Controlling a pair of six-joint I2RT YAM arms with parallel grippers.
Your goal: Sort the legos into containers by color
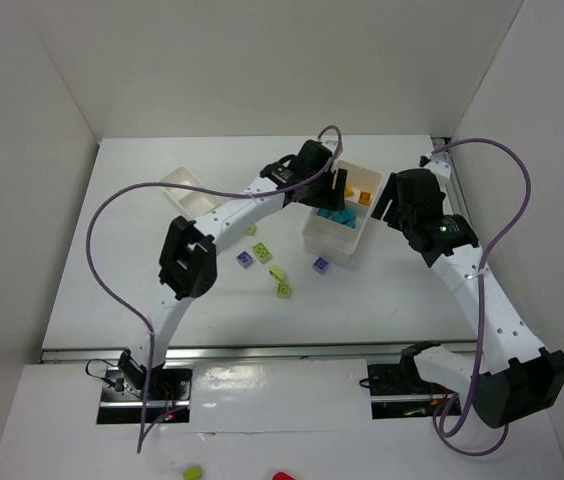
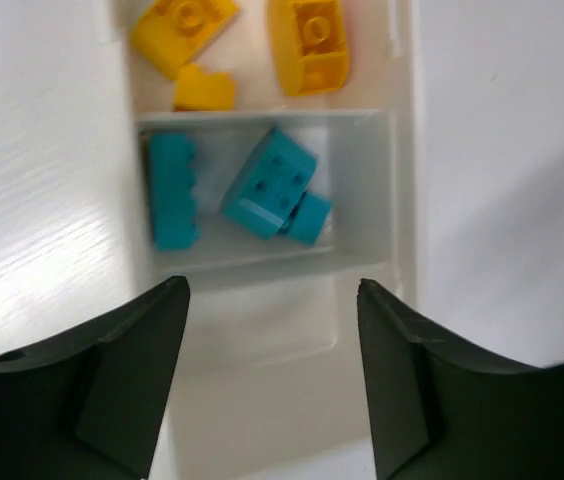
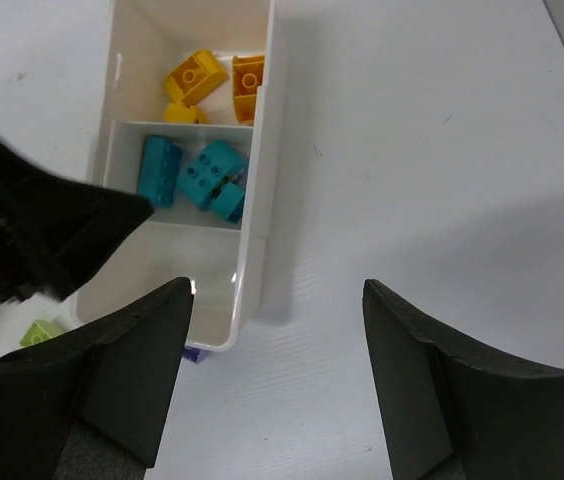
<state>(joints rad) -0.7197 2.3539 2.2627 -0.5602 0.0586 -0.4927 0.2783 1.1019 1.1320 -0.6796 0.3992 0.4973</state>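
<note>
your left gripper (image 2: 272,292) hangs with jaws spread and empty over the larger tray (image 2: 403,200), cyan legos (image 2: 270,190) lying in its middle section. lift straight up clear of the walls; right gripper (image 3: 277,290) is spread too, beside the tray.

My left arm (image 1: 187,258) stretches to upper centre of the top view, left gripper (image 1: 328,186) pointing down, jaws apart, empty. My right arm (image 1: 482,290) bends in from lower right, right gripper (image 1: 394,200) just right of centre, jaws spread, empty.
</note>
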